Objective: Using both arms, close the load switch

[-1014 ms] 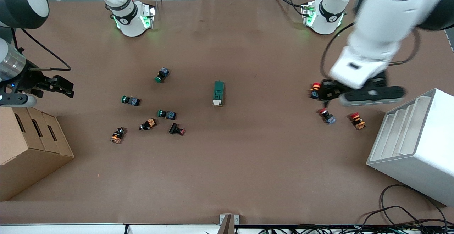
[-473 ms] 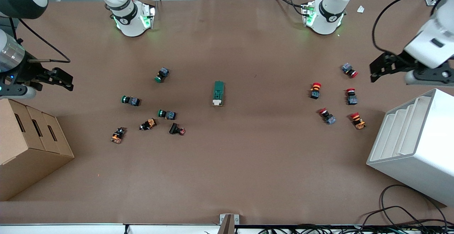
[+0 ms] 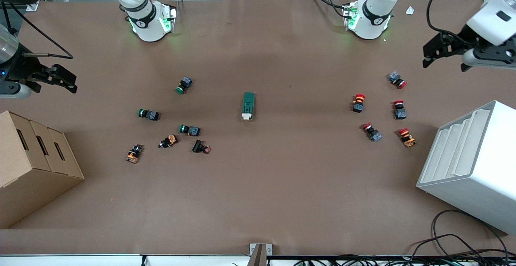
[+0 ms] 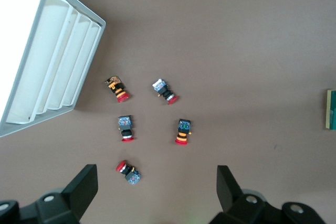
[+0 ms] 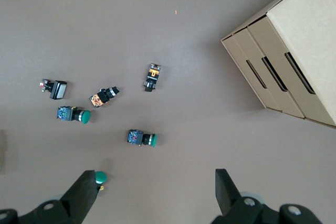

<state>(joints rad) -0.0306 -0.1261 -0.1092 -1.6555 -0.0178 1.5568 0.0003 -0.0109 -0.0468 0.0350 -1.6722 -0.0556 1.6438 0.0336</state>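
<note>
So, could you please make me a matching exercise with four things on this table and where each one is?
Things:
1. load switch
2. cardboard box
3. white rack
4. left gripper

Places:
A. at the right arm's end of the table
B. in the air above the red-capped push buttons, jaws open
C. middle of the table, alone
D. at the left arm's end of the table

Pairs: 1-C, 2-A, 3-D, 4-B

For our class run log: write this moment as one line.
load switch: mid-table, untouched | left gripper: open, raised above the red buttons | right gripper: open, raised beside the cardboard box
</note>
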